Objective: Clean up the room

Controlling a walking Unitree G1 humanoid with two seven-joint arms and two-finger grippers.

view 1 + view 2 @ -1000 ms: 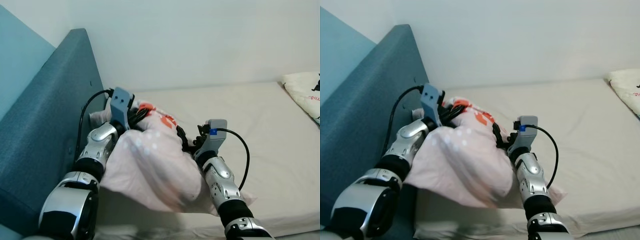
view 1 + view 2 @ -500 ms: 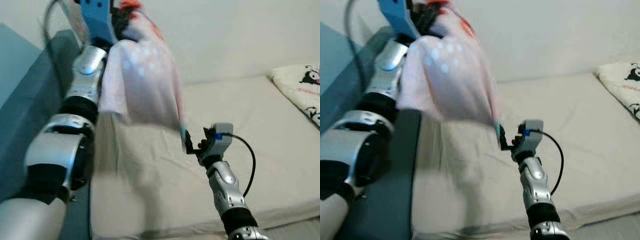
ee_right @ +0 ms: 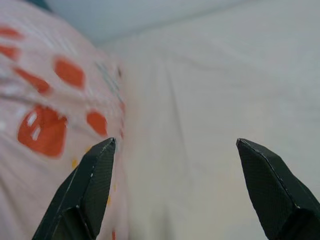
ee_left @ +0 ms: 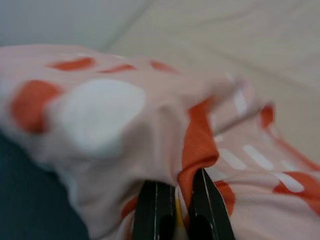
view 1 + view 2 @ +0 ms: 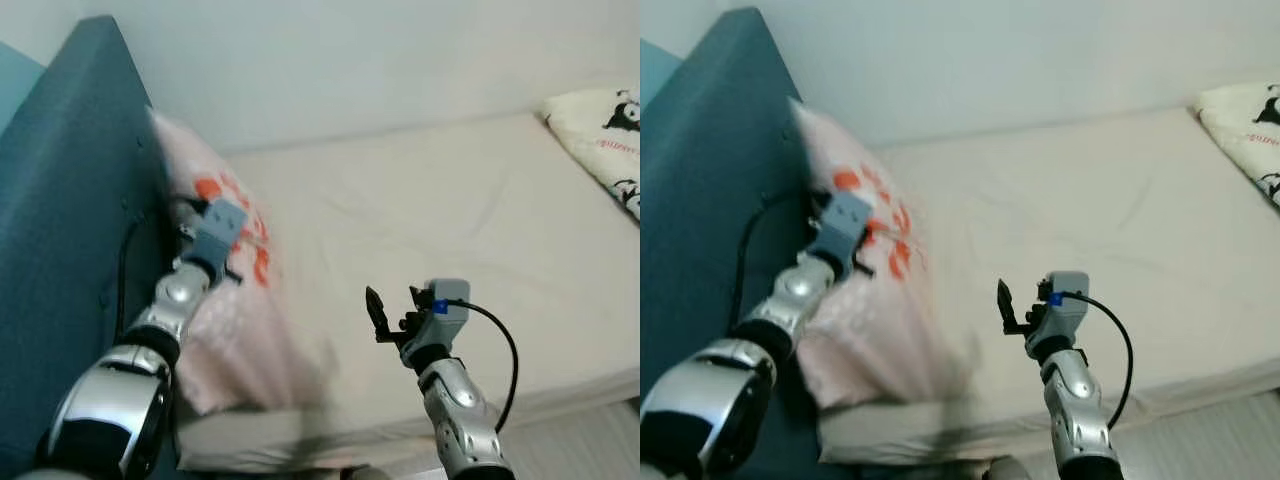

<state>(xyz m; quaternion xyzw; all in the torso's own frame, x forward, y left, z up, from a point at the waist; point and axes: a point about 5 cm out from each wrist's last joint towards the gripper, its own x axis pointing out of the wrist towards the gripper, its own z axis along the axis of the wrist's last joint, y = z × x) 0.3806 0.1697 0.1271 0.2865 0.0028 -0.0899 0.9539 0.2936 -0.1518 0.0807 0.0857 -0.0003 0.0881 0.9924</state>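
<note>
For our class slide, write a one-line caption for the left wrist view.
The left gripper pinches the pink pillow with orange spots, next to the cream mattress.

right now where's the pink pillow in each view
Left eye view: pillow at left, propped against the blue headboard, left gripper on it.
Right eye view: pillow at left, same spot.
Left wrist view: pillow across the frame, fingers pinching its cloth.
Right wrist view: pillow beside one finger.
Shared landmark: its orange spots.
</note>
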